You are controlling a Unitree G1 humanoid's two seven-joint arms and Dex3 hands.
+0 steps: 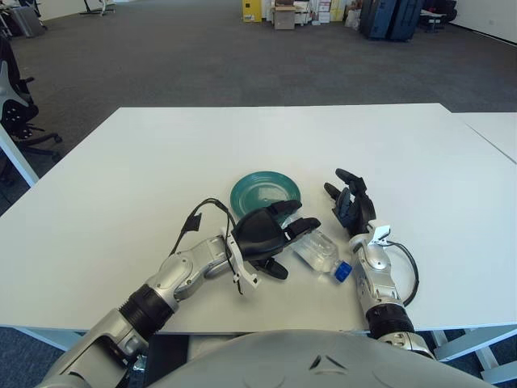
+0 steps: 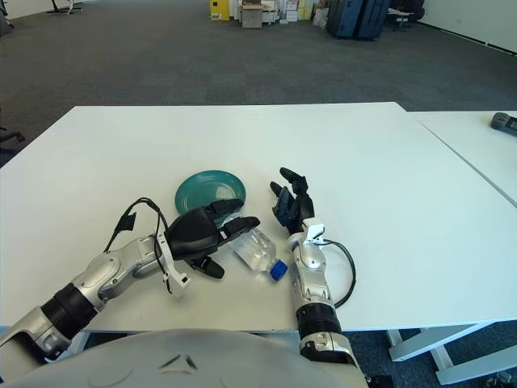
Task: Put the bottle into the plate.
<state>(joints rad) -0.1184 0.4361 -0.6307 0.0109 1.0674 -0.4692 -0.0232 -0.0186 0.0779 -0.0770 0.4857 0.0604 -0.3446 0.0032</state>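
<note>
The clear plastic water bottle point(image 1: 317, 250) lies on its side on the white counter point(image 1: 145, 170), its blue cap point(image 1: 343, 270) pointing toward the robot and its base toward the teal plate point(image 1: 260, 191). It sits just in front of the plate and to the right of it, outside the rim, so the task is not yet done. The left hand point(image 1: 262, 234) reaches in over the bottle's far end, two dark fingers point(image 1: 300, 228) extended across the top of the bottle and the thumb low against the counter below them; the fingers look spread around the bottle rather than closed on it, which suits a hand lining up a grasp from the side. Whether they touch the plastic I cannot tell. Lying flat, the bottle can roll, so I judge a wrap across its body the safer hold. The right hand point(image 1: 352, 204) shows just right of the bottle, fingers loosely apart and holding nothing.
</note>
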